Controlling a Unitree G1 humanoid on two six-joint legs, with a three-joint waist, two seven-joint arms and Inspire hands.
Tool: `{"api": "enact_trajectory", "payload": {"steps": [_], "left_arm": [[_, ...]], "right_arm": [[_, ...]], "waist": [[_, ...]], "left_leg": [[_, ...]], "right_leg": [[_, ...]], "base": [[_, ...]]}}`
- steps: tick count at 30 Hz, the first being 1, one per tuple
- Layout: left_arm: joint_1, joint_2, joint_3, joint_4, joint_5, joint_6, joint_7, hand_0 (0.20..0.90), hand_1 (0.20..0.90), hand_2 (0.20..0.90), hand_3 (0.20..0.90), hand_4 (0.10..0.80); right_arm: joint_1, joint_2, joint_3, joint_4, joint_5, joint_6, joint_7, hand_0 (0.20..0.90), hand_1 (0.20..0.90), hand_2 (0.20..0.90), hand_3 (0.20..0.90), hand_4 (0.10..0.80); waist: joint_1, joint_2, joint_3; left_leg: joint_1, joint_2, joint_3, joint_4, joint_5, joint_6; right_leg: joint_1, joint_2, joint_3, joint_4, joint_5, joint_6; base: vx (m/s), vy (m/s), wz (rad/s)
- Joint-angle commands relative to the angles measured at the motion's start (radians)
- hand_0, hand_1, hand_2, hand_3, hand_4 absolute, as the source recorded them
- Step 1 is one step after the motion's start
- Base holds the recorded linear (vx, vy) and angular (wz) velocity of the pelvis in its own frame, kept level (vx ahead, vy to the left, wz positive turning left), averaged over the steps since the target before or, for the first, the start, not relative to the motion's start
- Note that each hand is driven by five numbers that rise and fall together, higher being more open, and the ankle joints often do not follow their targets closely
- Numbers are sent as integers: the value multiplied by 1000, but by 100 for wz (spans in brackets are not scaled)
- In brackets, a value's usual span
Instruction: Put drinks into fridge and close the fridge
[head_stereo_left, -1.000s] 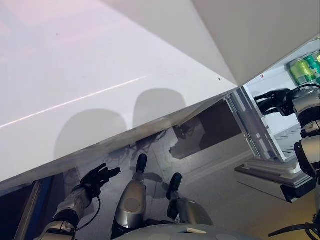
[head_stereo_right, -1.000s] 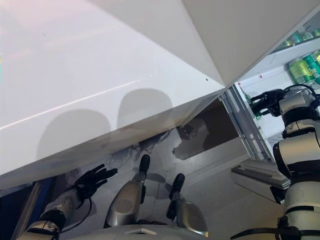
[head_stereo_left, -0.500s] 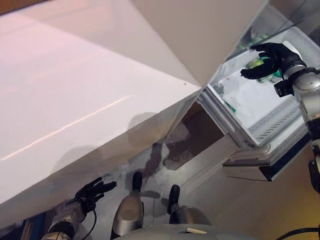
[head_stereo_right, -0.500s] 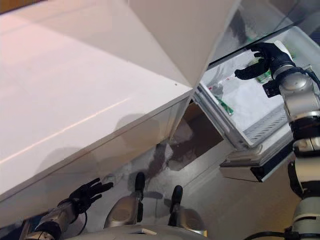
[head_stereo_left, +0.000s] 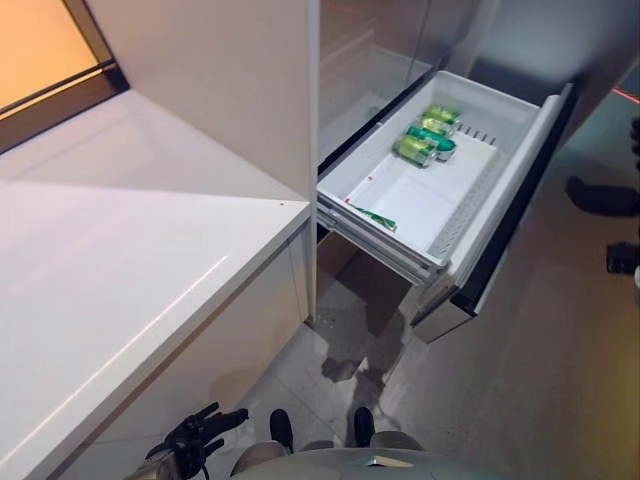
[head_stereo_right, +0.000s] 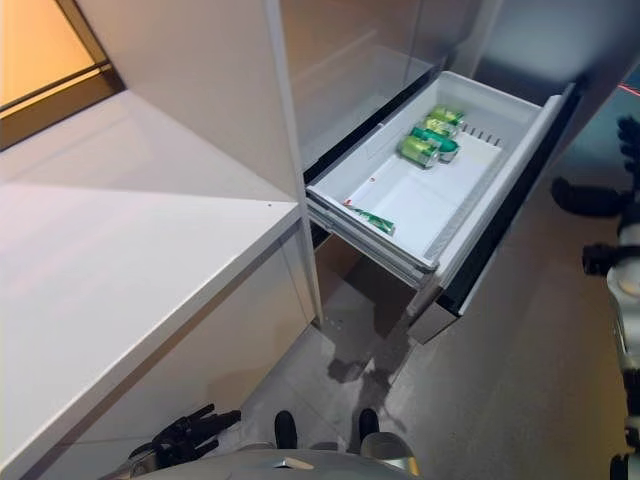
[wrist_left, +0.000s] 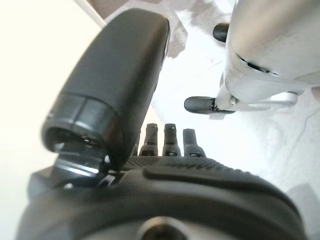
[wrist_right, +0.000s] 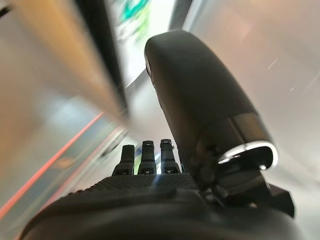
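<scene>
Green cans (head_stereo_left: 427, 135) lie side by side at the far end of a white fridge drawer (head_stereo_left: 415, 205) that is pulled fully out, with its dark front panel (head_stereo_left: 510, 220) on the right. My right hand (wrist_right: 150, 185) has straight fingers and holds nothing; its wrist view looks along the dark drawer front (wrist_right: 102, 55) with the cans (wrist_right: 132, 10) blurred beyond. My left hand (head_stereo_left: 200, 438) hangs low beside the counter with its fingers spread and empty, and it also shows in the left wrist view (wrist_left: 170, 145).
A white counter (head_stereo_left: 120, 270) runs along the left, ending at the fridge side wall (head_stereo_left: 230, 80). The fridge's closed, glossy upper front (head_stereo_left: 365, 70) is above the drawer. A small green slip (head_stereo_left: 375, 215) lies in the drawer's near part. Grey floor (head_stereo_left: 560, 360) lies to the right.
The whole picture has swung, so the camera moved. My right hand has come away from above the cans and out of the drawer. My left hand stays low and open.
</scene>
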Motion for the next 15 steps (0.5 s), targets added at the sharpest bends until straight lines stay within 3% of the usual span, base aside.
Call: {"api": "enact_trajectory", "payload": {"steps": [1,7,15], "left_arm": [[5,34,21,63,49,-20,5,900,900,900,900,800],[0,23,18,45,34,-20,29,900,900,900,900,800],[-113,35,-60,-46,-74,-44,107,900,900,900,900,800]], "right_arm": [[-5,2,-85,-35,-17,-117,-13,900,900,900,900,800],[52,48,-72,-15,6,-112,30,900,900,900,900,800],[-103,45,102,48,62,-140,-13,900,900,900,900,800]], "waist": [[16,-4,-46],[1,1,14],[31,11,144]], "left_leg": [[2,-52,-105,193,-223,65],[-54,-69,-107,357,-297,83],[-308,-77,-108,623,-358,107]], "right_leg": [[-85,27,-3,267,-120,-10],[-114,21,-4,372,-185,-42],[-314,-3,-36,625,-253,-95]], "base": [[140,-36,-10],[79,-19,-8],[-187,-5,5]]}}
